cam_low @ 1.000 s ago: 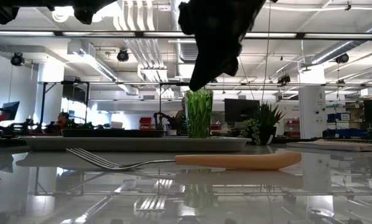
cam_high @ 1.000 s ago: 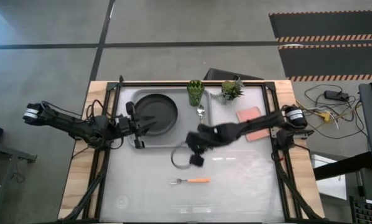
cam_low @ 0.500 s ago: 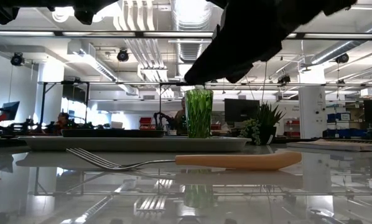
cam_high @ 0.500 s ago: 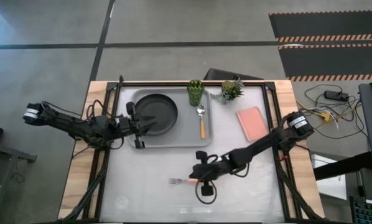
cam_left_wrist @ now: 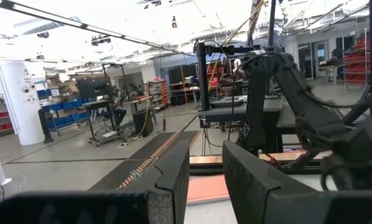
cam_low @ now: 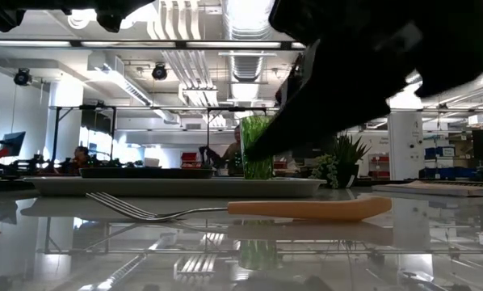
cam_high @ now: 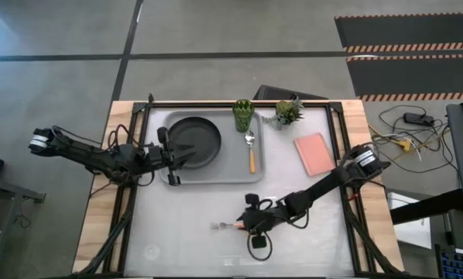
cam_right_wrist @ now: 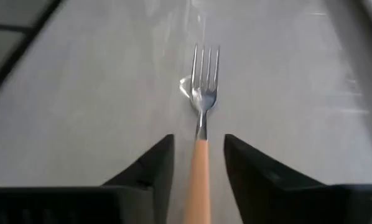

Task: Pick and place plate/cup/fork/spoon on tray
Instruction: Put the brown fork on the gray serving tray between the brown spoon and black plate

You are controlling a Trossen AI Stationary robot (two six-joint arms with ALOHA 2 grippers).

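- Fork lies flat on the table, near side, well apart from the tray; tines point away from the right arm, orange handle toward it.
- Right gripper hangs over the handle end. In the right wrist view the handle runs between the two spread fingers, neither touching it: released, lined up, nothing held.
- Step in hand, as I judge it: picking the fork. Plate and spoon sit on the tray already; cup stands at its far edge, whether on or just off the rim I cannot tell.
- Next move calls for lowering to the table surface, pinching the slim handle, lifting, carrying to the tray.
- Left gripper waits at the tray's left end, fingers parted, beside the plate.
- Potted plant and pink rectangle lie right of the tray, off the fork's likely path. Free tray floor is the strip between plate and spoon; tight fit.
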